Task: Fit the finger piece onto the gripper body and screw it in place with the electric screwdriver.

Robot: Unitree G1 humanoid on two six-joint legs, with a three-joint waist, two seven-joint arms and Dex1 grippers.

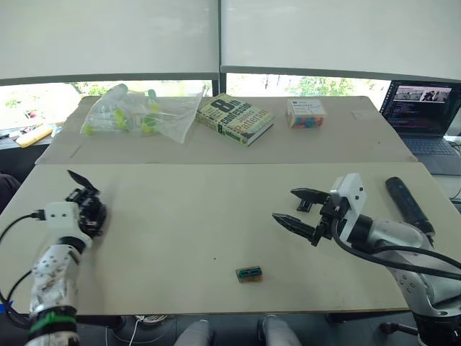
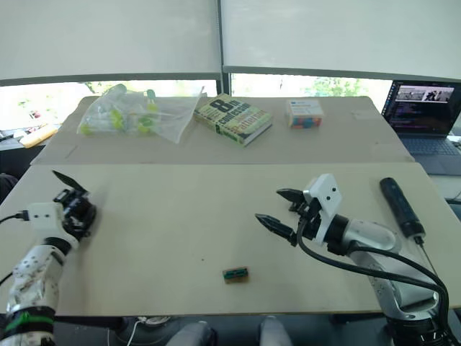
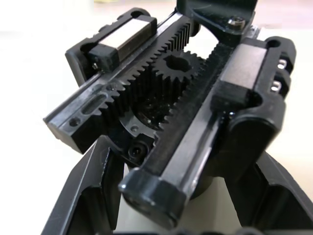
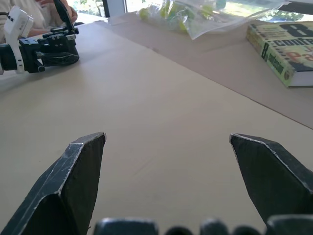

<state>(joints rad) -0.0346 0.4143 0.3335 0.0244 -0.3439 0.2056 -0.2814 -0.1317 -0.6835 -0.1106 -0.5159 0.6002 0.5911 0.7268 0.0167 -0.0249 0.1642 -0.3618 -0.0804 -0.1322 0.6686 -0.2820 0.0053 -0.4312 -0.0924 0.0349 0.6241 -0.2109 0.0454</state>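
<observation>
Beige desk (image 1: 202, 216) carries it all, and the fitting step has not begun. The right gripper (image 1: 283, 204) hovers over the desk's right half, fingers spread wide and holding nothing. The electric screwdriver (image 1: 408, 204) lies untouched along the right edge. Over by the left edge, the left gripper (image 1: 83, 216) is clamped on the gripper body (image 3: 171, 93), one pointed finger sticking up and the rack and gear facing the wrist camera. A small dark bit (image 1: 305, 206) lies just beside the right gripper's spread fingers, probably the finger piece, though it is too small to be sure. A tan-and-green block (image 1: 248, 274) sits near the front edge. Next call: carry the body to the middle of the desk with the left gripper.
</observation>
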